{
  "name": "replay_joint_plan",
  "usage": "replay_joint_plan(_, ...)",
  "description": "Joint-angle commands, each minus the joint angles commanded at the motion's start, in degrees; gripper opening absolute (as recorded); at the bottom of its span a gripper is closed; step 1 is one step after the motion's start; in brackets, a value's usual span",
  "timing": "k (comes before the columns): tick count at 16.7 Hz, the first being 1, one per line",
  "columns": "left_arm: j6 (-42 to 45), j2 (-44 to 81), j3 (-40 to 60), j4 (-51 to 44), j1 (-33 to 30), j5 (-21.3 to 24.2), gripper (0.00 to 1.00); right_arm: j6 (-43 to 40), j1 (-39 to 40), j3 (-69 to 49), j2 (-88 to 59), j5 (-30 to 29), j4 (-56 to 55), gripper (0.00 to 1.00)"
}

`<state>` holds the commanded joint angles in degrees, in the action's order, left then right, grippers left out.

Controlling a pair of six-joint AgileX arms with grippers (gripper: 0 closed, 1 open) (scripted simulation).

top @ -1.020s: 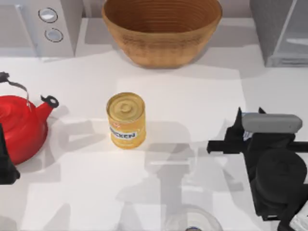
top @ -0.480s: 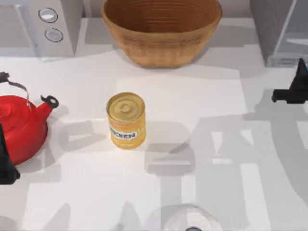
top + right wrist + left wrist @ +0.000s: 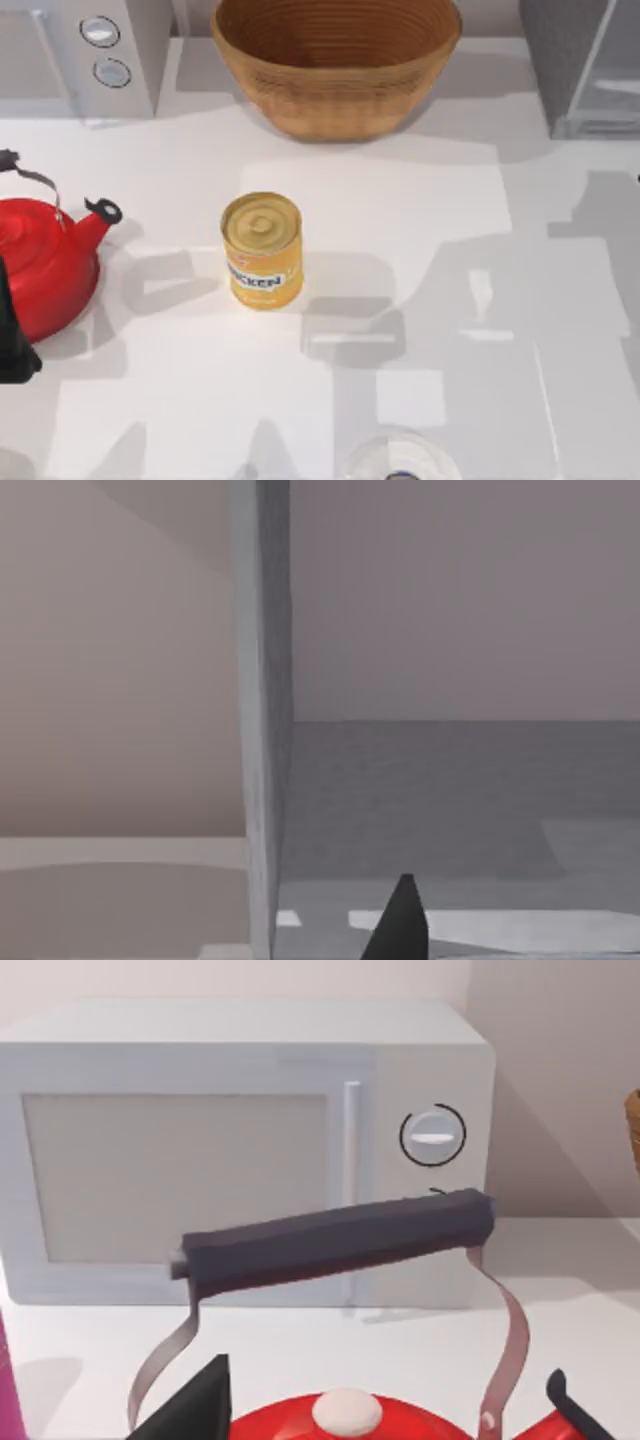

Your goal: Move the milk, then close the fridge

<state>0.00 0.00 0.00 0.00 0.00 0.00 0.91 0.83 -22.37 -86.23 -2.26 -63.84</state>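
The milk is out of view. The fridge (image 3: 572, 70), a grey box with a pale glassy door panel (image 3: 620, 75), stands at the table's back right corner. In the right wrist view, the fridge's grey wall edge (image 3: 262, 730) rises close in front, with a shadowed grey inside beside it. A dark tip of my right gripper (image 3: 400, 925) pokes up low in that view. My left arm (image 3: 10, 345) is parked at the left edge. Its gripper (image 3: 390, 1415) is open just above the red kettle (image 3: 345, 1425).
A yellow chicken can (image 3: 262, 248) stands mid-table. The red kettle (image 3: 40, 262) sits at the left, a wicker bowl (image 3: 335, 60) at the back centre, and a grey appliance with two knobs (image 3: 85, 55) at the back left. A glass object (image 3: 400, 462) shows at the front edge.
My right arm has moved from the table's right front toward the back right and left the top view. Its shadow followed. The left arm has not moved.
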Motion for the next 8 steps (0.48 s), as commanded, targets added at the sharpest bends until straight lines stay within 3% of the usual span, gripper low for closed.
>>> replay_joint_plan(4,0.00,0.00,0.00,0.00,0.00,0.00,1.00,0.09,0.04,-0.56,-0.84,-0.03,0.05,0.00)
replay_joint_plan(8,0.00,0.00,0.00,0.00,0.00,0.00,1.00,-0.13,-1.67,-8.27,-7.54,1.40,1.91,0.00)
